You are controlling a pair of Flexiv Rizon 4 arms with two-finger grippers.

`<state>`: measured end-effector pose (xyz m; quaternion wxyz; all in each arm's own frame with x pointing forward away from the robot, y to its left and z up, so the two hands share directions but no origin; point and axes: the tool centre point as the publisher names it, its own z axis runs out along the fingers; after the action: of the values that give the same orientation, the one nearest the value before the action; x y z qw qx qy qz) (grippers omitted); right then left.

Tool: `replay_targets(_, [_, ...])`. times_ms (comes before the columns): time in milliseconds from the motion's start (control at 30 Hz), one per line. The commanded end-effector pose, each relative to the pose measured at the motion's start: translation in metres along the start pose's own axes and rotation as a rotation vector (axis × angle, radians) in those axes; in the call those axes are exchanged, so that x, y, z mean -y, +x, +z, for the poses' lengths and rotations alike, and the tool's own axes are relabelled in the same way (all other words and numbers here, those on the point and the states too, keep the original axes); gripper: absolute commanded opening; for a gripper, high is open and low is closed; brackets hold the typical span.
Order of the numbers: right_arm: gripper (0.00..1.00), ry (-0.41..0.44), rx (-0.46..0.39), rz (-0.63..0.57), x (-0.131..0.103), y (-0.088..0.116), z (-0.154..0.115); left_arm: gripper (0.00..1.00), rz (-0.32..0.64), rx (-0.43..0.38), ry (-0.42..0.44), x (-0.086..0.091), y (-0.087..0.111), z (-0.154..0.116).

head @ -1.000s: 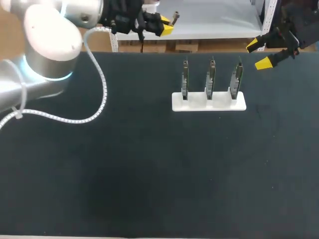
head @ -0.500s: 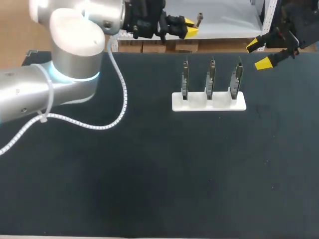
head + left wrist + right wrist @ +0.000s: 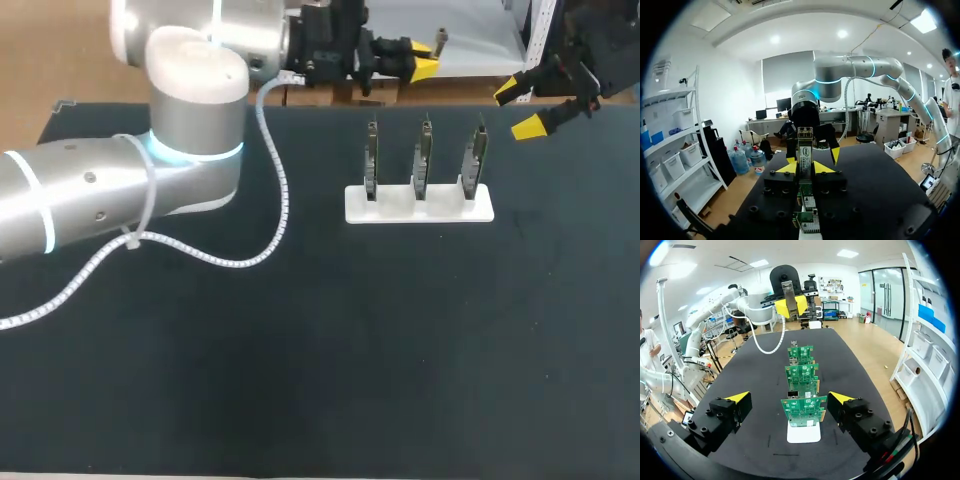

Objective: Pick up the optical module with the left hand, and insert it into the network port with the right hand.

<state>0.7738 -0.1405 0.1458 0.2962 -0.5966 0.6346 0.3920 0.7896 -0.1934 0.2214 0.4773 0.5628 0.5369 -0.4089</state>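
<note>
The optical module (image 3: 437, 41), a slim metal stick, pokes out from between the yellow fingertips of my left gripper (image 3: 422, 62), which is shut on it above the table's far edge. In the left wrist view the module (image 3: 804, 147) stands upright between the tips. My right gripper (image 3: 522, 108) hangs open and empty at the far right, above and to the right of the three green network boards (image 3: 424, 155) in their white stand (image 3: 400, 212). From the right wrist view the boards (image 3: 803, 410) line up ahead between the open fingers, with the left gripper (image 3: 791, 305) beyond them.
A white coiled cable (image 3: 250, 255) trails from my left arm across the black tabletop (image 3: 400, 350). My left arm's big silver joints (image 3: 190, 110) loom over the table's far left.
My left arm has swung to the right along the far edge, carrying the module from behind the left board to behind the other two. The right arm has kept still.
</note>
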Motion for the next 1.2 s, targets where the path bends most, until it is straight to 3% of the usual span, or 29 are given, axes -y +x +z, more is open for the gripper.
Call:
replay_targets(33, [1.00,0.004,0.000,-0.001,-0.002,0.000,0.000,0.00,-0.003,0.004,0.025,-0.007,-0.001,0.016])
replay_targets(767, [1.00,0.004,0.000,-0.001,-0.002,0.000,0.000,0.00,-0.077,0.111,0.032,0.014,0.008,0.055])
replay_targets(1200, [1.00,0.004,0.000,-0.001,-0.002,0.000,0.000,0.00,-0.077,0.114,0.003,0.022,0.014,0.071])
